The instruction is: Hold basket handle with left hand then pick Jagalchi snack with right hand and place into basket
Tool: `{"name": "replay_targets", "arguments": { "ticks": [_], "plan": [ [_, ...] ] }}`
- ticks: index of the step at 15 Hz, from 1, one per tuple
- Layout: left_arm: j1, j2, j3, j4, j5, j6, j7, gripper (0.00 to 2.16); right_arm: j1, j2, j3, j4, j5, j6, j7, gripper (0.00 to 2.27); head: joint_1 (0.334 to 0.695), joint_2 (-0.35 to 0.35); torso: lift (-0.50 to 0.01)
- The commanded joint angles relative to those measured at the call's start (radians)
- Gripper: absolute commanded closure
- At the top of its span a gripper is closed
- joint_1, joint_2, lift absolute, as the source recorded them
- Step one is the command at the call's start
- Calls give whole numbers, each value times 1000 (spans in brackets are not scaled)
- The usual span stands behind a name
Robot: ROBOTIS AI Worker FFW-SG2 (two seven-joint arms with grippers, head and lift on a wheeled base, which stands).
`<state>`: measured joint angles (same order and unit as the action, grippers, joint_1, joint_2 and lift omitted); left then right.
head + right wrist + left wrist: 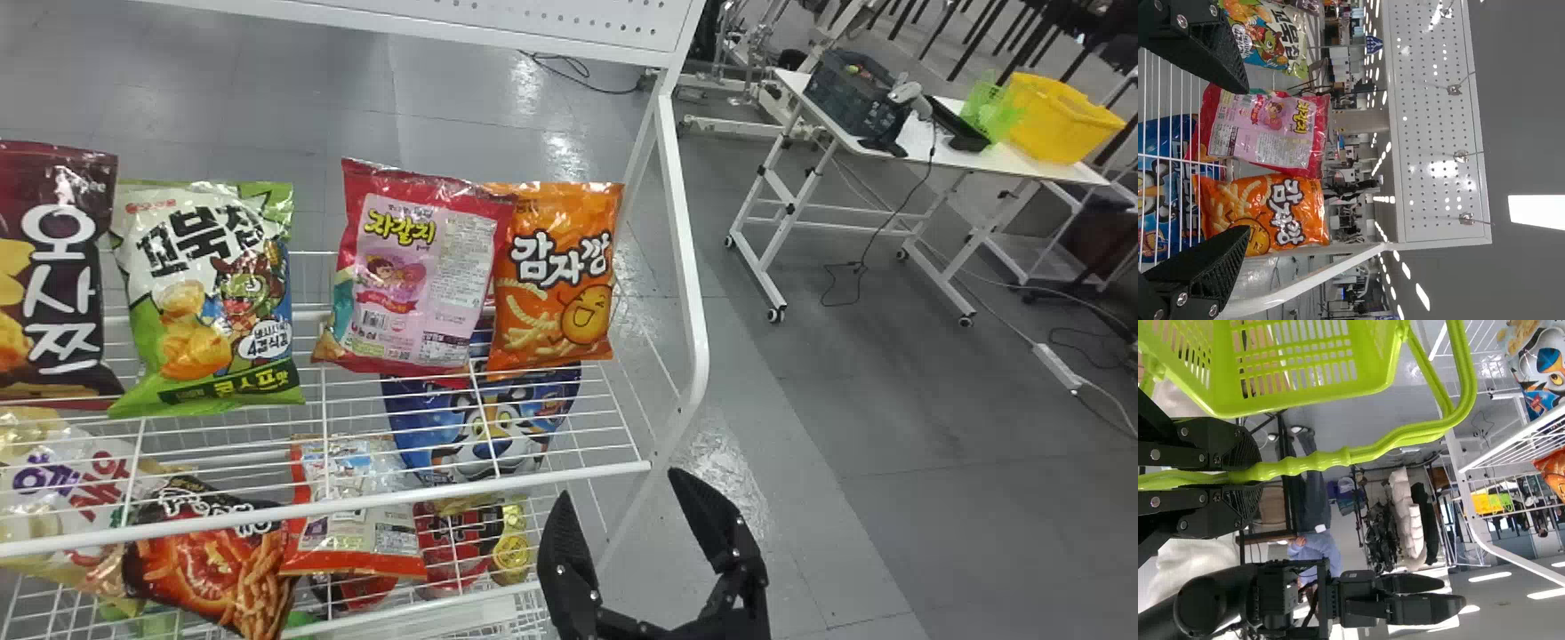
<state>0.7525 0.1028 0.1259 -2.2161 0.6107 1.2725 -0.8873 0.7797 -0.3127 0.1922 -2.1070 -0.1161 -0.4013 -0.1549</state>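
by the shelf's front right corner (642,466), the right gripper (618,483) hangs, jaws parted, presumably for the jagalchi snack (418,267); the left gripper (1248,477) clamps the basket handle (1318,461), likely for steadiness.

Upper shelf, front snack bags: 4 (brown (58,267), green (209,302), pink Jagalchi (413,276), orange (556,284)). Lower bags (356,507): several, overlapping, no sure count. Lime basket (1305,395): 1. Yellow tub (1058,120): 1. Wheeled table (1058,171): 1. Pegboard (1425,120): 1. Pegboard hooks (1461,157): 4.
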Motion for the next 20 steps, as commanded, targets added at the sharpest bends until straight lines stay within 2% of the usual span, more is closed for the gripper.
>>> {"name": "replay_targets", "arguments": {
  "ticks": [1, 2, 5, 8, 9, 12, 17, 20],
  "plan": [
    [-1, 2, -3, -4, -3, 0, 5, 1038, -96, 26, 24, 50, 6, 72, 0, 73, 695, -350, -10],
    [-8, 5, -12, -4, -8, 3, 11, 1038, -142, 41, 36, 65, 21, 112, 0, 73, 695, -350, -10],
    [-16, 6, -23, 6, -14, 3, 16, 1035, -281, 70, 64, 96, 42, 256, -5, 76, 695, -287, -10],
    [-19, 5, -34, 24, -20, 0, 13, 1038, -442, 130, 92, 168, 55, 434, -5, 76, 695, -243, -10],
    [-21, 2, -45, 26, -31, 0, 14, 1038, -497, 150, 102, 208, 62, 456, -5, 76, 695, -212, -10],
    [-31, 0, -65, 35, -42, -6, 16, 1038, -631, 188, 118, 306, 70, 529, -5, 76, 695, -180, -10],
    [-47, 0, -66, 73, -40, -25, 11, 1038, -818, 274, 127, 498, 95, 542, -5, 83, 695, -129, -10],
    [-48, 2, -71, 88, -40, -46, 4, 1038, -901, 303, 141, 591, 115, 545, -18, 83, 695, -103, -10]
  ]
}}
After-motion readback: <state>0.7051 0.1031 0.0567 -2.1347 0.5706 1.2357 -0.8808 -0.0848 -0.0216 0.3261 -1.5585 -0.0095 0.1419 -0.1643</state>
